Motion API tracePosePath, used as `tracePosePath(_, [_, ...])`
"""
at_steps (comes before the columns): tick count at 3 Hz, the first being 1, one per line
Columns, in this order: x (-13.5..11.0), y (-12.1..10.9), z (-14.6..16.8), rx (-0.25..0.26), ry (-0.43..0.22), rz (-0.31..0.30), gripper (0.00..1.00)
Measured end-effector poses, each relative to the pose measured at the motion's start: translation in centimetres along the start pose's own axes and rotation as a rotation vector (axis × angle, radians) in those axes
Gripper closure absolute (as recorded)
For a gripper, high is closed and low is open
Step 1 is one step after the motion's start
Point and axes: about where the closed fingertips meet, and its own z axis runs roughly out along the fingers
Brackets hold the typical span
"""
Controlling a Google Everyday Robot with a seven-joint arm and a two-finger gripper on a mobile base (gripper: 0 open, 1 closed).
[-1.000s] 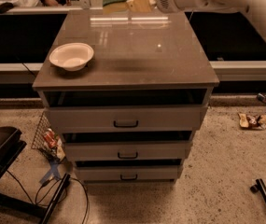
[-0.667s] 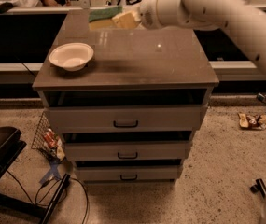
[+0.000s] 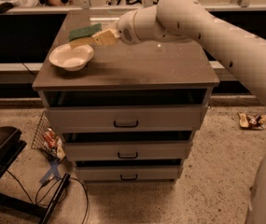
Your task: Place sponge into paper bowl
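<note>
The sponge (image 3: 84, 35), dark green on top with pale yellow foam below, is held in the air by my gripper (image 3: 95, 38), which is shut on its right end. It hangs just above the right rim of the paper bowl (image 3: 71, 57). The bowl is white, round and shallow, and it sits on the left front part of the cabinet top (image 3: 160, 64). My white arm (image 3: 207, 27) reaches in from the right across the cabinet.
The cabinet has three drawers (image 3: 125, 120) with dark handles; the top one is slightly open. A wire basket with litter (image 3: 48, 139) stands on the floor at left, beside cables (image 3: 53, 195). Scraps (image 3: 256, 120) lie on the floor at right. A counter runs behind.
My arm has swung left and forward, carrying the sponge from the back of the cabinet to just above the bowl's right rim. The bowl has not moved.
</note>
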Motion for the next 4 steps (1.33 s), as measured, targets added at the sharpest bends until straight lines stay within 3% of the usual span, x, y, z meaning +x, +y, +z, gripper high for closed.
tracePosePath(1, [1.3,1.9,2.0,-0.023,0.040,-0.017,1.00])
tracePosePath(2, [2.5,2.5,3.7,-0.038,0.067,-0.003,0.87])
tracePosePath(4, [2.4,2.9,4.0,-0.045,0.066,-0.005,0.40])
